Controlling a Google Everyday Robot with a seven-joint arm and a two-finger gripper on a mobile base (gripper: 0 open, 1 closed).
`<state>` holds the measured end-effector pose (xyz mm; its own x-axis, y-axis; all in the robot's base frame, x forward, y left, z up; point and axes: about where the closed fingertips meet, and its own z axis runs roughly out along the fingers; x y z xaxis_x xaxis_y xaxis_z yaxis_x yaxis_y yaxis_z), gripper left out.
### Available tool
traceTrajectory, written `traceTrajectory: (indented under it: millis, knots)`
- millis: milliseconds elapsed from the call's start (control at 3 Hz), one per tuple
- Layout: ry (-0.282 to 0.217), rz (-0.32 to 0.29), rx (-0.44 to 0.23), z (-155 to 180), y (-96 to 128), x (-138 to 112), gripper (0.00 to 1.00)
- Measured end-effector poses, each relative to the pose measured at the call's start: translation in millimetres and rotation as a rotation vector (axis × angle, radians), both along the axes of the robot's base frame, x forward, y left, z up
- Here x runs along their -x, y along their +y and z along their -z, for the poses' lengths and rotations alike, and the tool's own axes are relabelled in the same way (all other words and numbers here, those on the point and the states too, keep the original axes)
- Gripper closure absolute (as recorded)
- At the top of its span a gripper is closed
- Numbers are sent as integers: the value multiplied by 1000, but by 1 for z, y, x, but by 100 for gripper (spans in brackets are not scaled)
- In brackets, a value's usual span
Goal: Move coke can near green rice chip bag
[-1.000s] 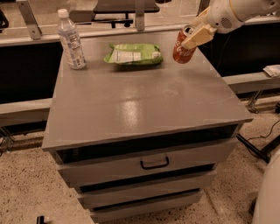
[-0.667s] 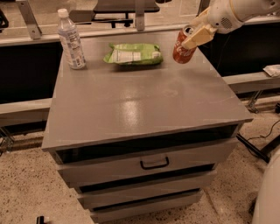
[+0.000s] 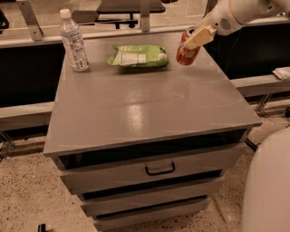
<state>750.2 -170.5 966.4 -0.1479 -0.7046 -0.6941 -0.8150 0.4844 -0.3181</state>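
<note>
1. Your coke can (image 3: 186, 52) is at the far right of the bench (image 3: 140, 113), near its back edge. It is tilted, with the silver top leaning to the right. You cannot tell whether its base touches the surface or sits just above it.
2. The hand (image 3: 194, 41) is pinching the coke can high on its body. One cream finger (image 3: 200, 36) lies pressed across the can's upper side, and the other is hidden behind the can.
3. The white arm (image 3: 235, 13) carrying the hand comes in from the upper right corner, above the bench's right edge.
4. The green rice chip bag (image 3: 138, 55) lies flat just to the left of the can, white label panel facing up. A narrow strip of bare bench shows between the two, so they are near but not touching.
5. A clear water bottle (image 3: 74, 41) with a white cap stands upright at the far left corner, well apart from the can, with the bag between them.
6. The near half of the grey bench top shows only a patch of glare. Below it, the top drawer (image 3: 149, 170) carries a dark handle (image 3: 160, 170).
</note>
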Motion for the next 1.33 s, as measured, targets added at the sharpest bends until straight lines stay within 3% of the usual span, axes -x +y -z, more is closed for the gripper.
traceTrajectory:
  millis: [333, 667, 1333]
  knots:
    - [50, 27, -24, 10, 8, -10, 100]
    - [108, 45, -31, 19, 10, -11, 85]
    - [125, 42, -31, 26, 14, -13, 38]
